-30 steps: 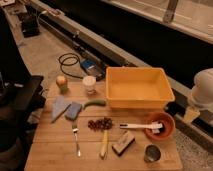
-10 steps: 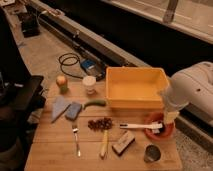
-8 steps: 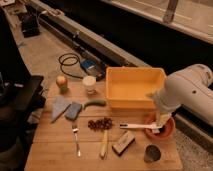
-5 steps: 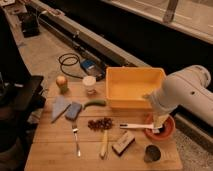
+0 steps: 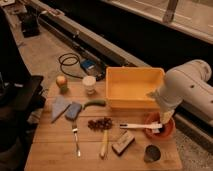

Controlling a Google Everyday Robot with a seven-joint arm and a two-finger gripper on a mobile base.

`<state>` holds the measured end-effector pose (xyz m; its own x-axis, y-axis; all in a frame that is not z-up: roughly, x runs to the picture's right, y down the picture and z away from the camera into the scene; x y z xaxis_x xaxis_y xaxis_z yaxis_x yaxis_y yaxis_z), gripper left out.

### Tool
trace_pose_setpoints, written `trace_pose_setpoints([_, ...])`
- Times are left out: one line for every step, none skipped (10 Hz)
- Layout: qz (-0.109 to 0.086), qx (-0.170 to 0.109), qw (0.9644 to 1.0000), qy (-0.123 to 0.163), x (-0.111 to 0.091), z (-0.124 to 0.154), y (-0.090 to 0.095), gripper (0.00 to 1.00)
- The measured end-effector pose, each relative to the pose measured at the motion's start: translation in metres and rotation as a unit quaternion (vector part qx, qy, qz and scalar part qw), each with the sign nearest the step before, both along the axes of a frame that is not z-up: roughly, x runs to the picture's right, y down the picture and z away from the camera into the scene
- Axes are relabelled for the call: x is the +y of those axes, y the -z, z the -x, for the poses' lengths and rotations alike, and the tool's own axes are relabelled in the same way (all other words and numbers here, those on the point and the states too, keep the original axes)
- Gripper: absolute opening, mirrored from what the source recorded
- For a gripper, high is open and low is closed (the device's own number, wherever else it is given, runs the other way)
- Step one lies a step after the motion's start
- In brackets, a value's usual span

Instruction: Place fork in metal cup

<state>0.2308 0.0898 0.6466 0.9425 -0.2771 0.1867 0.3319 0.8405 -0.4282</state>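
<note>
A light wooden table (image 5: 55, 150) stands on a grey floor. A dark cable (image 5: 69, 62) lies coiled on the floor beyond the table's far edge, and a long dark rail runs diagonally behind it.

The fork (image 5: 76, 139) lies flat at the near left of the table, running near to far, clear of the other items. The metal cup (image 5: 151, 153) stands upright at the near right corner, well apart from the fork. A yellow bin (image 5: 134, 89) occupies the far right.

The white arm (image 5: 186, 89) enters from the right and is cut off by the frame edge. The gripper (image 5: 161, 121) hangs over the orange bowl (image 5: 165, 134), on the near side of the bin, with its jaws spread wide and holding nothing. Its fingertips are pale and stand out against the bowl below.
</note>
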Motion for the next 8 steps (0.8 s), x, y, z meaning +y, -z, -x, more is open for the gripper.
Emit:
trace_pose_setpoints([0.003, -0.01, 0.9998, 0.014, 0.0, 0.01, -0.008, 0.8])
trace_pose_setpoints([0.008, -0.02, 0.9994, 0.028, 0.001, 0.022, -0.016, 0.8])
trace_pose_setpoints([0.009, -0.029, 0.9988, 0.039, 0.002, 0.035, -0.022, 0.8])
trace_pose_setpoints([0.011, -0.053, 0.9971, 0.055, 0.003, 0.067, -0.031, 0.8])
trace_pose_setpoints([0.01, -0.068, 0.9955, 0.065, 0.003, 0.088, -0.035, 0.8])
trace_pose_setpoints([0.01, -0.082, 0.9938, 0.074, 0.004, 0.109, -0.04, 0.8])
trace_pose_setpoints([0.004, -0.104, 0.9907, 0.088, 0.004, 0.145, -0.045, 0.8])
trace_pose_setpoints([0.001, -0.114, 0.9892, 0.092, 0.004, 0.159, -0.045, 0.8])
